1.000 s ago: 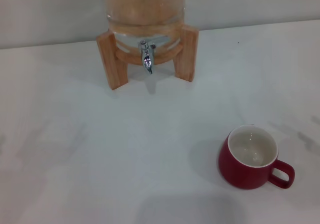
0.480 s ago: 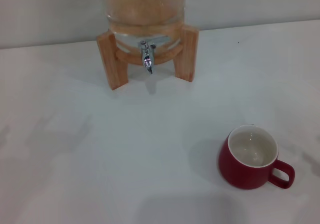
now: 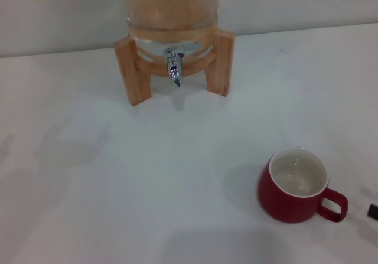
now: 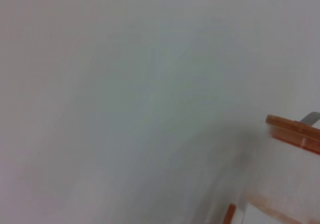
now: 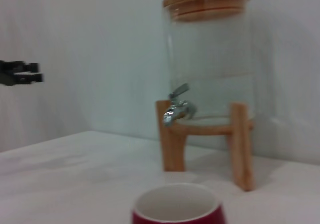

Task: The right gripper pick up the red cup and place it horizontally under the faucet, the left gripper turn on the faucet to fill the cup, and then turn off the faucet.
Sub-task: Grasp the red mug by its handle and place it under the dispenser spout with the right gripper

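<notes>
We start with the white tabletop (image 3: 88, 175), which carries everything. At its far side stands the drink dispenser (image 3: 171, 16) in its wooden stand (image 3: 131, 69), and the faucet (image 3: 173, 69) hangs between the two front legs, pointing down.

The red cup (image 3: 293, 186) stands upright on the near right part of the tabletop, well apart from the faucet, with its mouth up and its handle (image 3: 333, 205) turned to the right, toward the edge of the head view.

The right pincer (image 3: 373, 211) shows only as a small dark tip at that right edge, just beside the handle; we cannot tell if it is spread or pressed together. In the right wrist view the cup (image 5: 177, 209) lies directly ahead and low, with the faucet (image 5: 177, 106) behind it on the same line. So we judge the right arm is much nearer and should approach straight forward.

The left pincer (image 5: 22, 73) appears far off in the right wrist view, raised above the tabletop, its fingers seemingly close together.
</notes>
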Controlling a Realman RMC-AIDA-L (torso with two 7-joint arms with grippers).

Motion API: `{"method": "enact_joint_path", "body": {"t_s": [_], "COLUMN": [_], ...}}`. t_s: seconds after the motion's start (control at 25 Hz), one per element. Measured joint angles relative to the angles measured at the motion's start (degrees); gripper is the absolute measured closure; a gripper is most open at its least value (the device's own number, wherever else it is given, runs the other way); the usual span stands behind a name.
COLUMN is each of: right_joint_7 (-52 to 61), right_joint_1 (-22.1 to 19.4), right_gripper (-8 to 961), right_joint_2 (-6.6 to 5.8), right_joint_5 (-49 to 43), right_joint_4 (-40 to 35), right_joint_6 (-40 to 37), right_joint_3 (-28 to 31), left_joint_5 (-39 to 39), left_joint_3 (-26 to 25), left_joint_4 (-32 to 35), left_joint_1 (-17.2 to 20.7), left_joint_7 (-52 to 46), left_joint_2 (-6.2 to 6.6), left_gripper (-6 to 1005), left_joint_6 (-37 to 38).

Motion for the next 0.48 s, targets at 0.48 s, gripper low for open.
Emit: {"method": "enact_joint_path", "body": {"t_s": [0.48], "right_joint_7": [-8.5], "right_joint_1": [1.3], "right_gripper": [340], "right_joint_2": [0.23], "right_joint_5": [0.5], "right_joint_4": [5.6], "right_joint_6": [-0.4], "right_joint_3": [-5.1], "left_joint_5": [-0.2], "left_joint_3": [0.0], "left_joint_4": [0.4], "left_joint_1": [-0.5], "left_joint_7": [-0.1], "left_joint_2": [0.16], "left_gripper": [199], "left_joint_6": [0.1]}}
